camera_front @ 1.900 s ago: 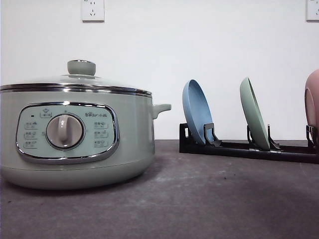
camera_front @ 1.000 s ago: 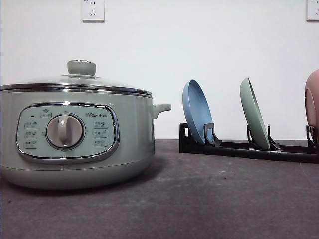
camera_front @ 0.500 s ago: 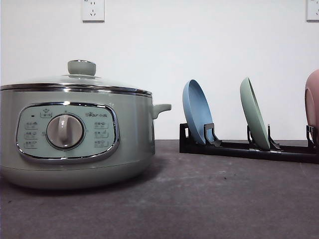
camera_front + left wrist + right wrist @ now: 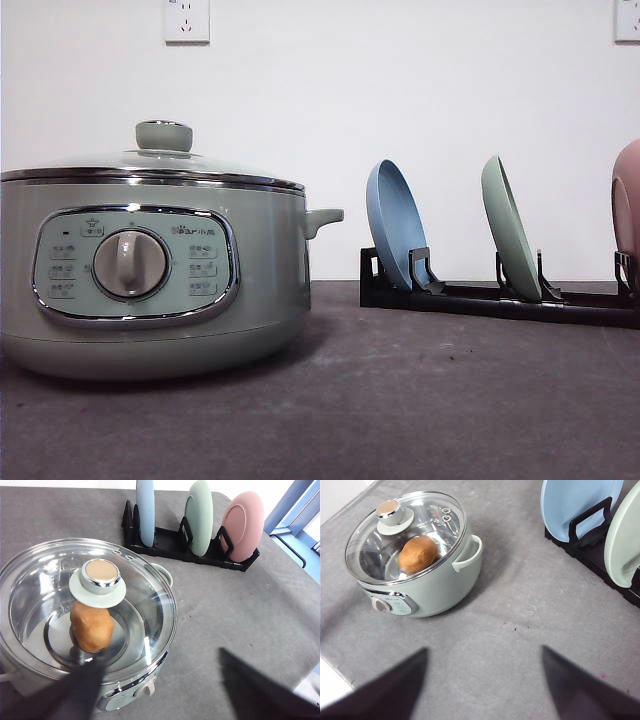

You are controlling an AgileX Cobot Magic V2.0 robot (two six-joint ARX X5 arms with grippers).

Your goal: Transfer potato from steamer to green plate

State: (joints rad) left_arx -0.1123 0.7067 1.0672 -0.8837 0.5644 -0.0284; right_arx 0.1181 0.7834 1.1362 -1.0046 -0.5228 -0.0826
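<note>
We see a glossy steamer with clear glass lid and chrome trim, matt green plate, and rough grey worktop.

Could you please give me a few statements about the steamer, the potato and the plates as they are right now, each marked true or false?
1. The glass lid is on the steamer. True.
2. The potato lies on the green plate. False: it sits inside the steamer, under the lid.
3. The green plate stands on edge in the black rack. True.
4. In the rack, the green plate stands between the blue plate and the pink plate. True.
5. The left gripper holds the lid's knob. False: its fingers are spread apart, off the knob.
</note>
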